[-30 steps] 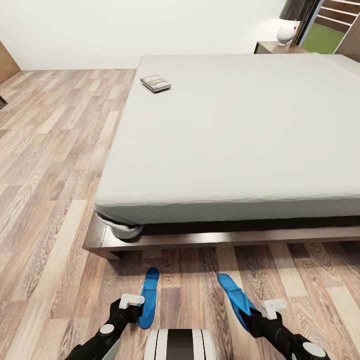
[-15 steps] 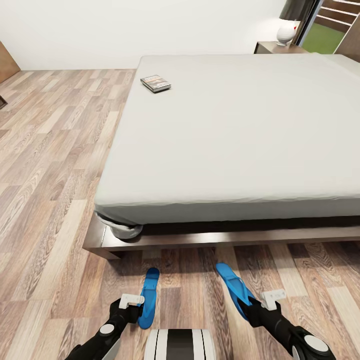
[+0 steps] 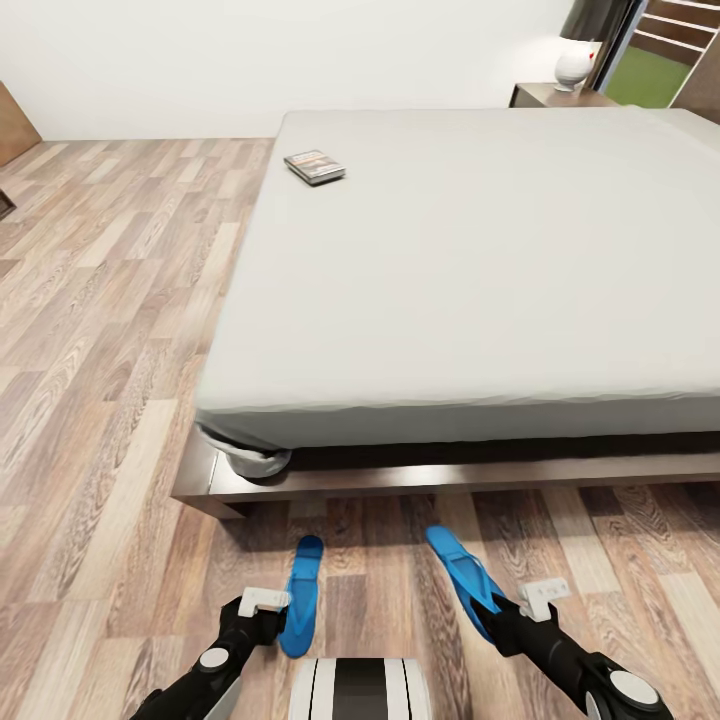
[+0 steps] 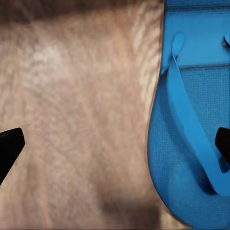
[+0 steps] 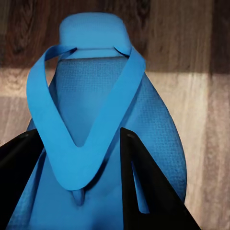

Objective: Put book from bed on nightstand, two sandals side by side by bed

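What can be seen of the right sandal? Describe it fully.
The right sandal is a bright blue flip-flop with a slim textured sole and a Y-shaped strap. It lies before the bed, angled, apart from the left sandal. The right claw straddles its strap, dark fingers on either side.

Head view bright, even, soft light; render crisp overall, wood grain sharp. Mattress [image 3: 470, 270] pale, flat, low contrast, slightly greyer on its near side face. Dark shadow band under the mattress along the bed frame [image 3: 450, 478] near edge. Window [image 3: 655, 60] at far right corner glows green. Left wrist view blurred, floor [image 4: 81, 120] grain smeared, dim patches at edges. Right wrist view sharper, sandal [image 5: 96, 120] weave visible, hard light-to-shadow line across the floor.
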Robot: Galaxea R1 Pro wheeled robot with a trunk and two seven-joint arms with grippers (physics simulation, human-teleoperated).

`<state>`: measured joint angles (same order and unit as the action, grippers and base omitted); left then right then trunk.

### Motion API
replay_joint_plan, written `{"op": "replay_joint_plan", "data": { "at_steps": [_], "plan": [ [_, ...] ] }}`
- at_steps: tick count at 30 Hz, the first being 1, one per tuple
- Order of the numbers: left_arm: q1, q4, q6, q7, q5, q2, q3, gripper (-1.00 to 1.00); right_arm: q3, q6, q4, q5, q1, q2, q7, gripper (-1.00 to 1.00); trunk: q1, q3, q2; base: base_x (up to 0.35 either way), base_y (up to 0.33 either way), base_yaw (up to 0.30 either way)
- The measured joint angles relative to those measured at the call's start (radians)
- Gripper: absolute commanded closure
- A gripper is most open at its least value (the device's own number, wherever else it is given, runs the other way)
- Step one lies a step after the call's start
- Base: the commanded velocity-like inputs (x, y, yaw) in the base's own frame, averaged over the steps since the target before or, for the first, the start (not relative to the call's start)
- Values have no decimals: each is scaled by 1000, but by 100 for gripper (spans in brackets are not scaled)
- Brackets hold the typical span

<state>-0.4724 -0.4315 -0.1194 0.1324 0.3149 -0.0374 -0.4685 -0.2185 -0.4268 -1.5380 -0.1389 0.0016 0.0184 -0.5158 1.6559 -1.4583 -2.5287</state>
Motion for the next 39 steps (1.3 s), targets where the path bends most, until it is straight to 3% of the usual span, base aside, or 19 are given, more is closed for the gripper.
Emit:
{"op": "replay_joint_plan", "data": {
  "at_steps": [39],
  "plan": [
    [1,2,-4,-6,0,0,0,-100,5,0,8,-5,0,3,7,100,0,0,0,0,140,0]
  ]
}}
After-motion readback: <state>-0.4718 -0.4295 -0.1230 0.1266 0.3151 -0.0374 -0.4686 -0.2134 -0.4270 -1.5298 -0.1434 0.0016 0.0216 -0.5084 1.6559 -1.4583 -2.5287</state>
